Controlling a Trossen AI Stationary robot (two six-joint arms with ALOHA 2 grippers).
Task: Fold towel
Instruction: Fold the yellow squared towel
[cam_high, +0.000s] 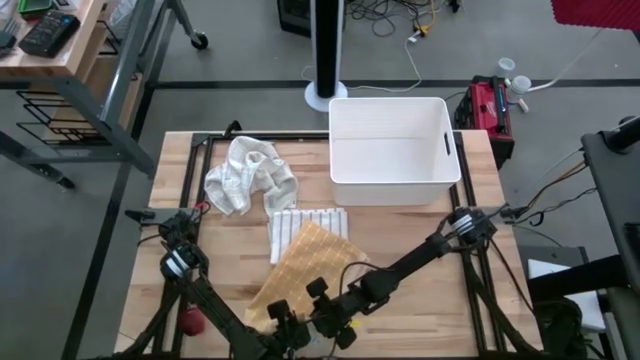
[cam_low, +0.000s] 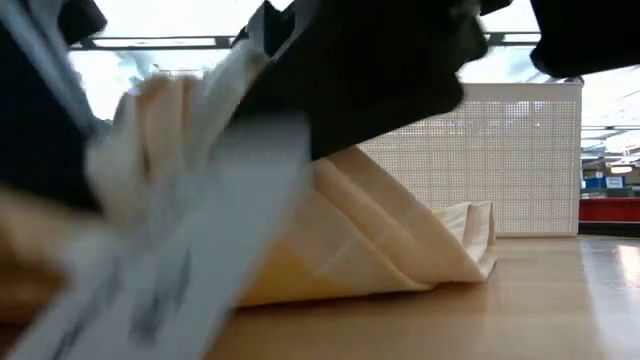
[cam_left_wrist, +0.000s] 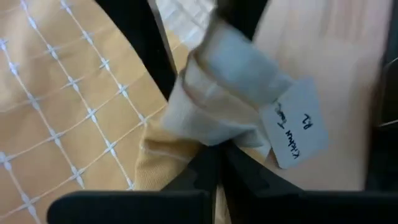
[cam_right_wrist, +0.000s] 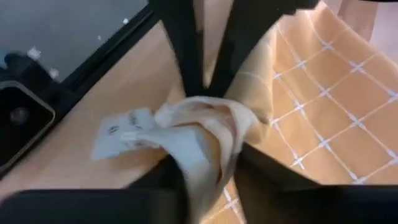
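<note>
The yellow towel with a white grid (cam_high: 300, 265) lies flat near the table's near edge; in the low view it (cam_low: 400, 240) rises in folds behind blurred dark gripper parts. Its near corner, with a white tag (cam_left_wrist: 295, 127), is bunched up. My left gripper (cam_high: 283, 318) and my right gripper (cam_high: 330, 320) meet at that corner, the left shut on it and the right still closing. The left wrist view shows the right gripper's fingers (cam_left_wrist: 146, 56) on the far side of the bunch. The right wrist view shows the left gripper's fingers (cam_right_wrist: 183, 50) likewise. My left gripper pinches the towel's bunched near corner (cam_left_wrist: 211, 124) between its two fingers, several layers gathered, with the tag sticking out beside them. The rest of the towel lies on the table. My right gripper is closing its two fingers on the same bunched corner (cam_right_wrist: 202, 146), opposite the left gripper. The cloth wads up over the fingertips and the tag (cam_right_wrist: 121, 134) hangs out to one side. The towel's body (cam_right_wrist: 329, 93) lies spread on the table.
A folded white striped towel (cam_high: 308, 225) lies just beyond the yellow one, with a crumpled white towel (cam_high: 248, 175) farther left. A white bin (cam_high: 392, 150) stands at the far right. A small red object (cam_high: 192, 322) sits near the left arm at the near edge.
</note>
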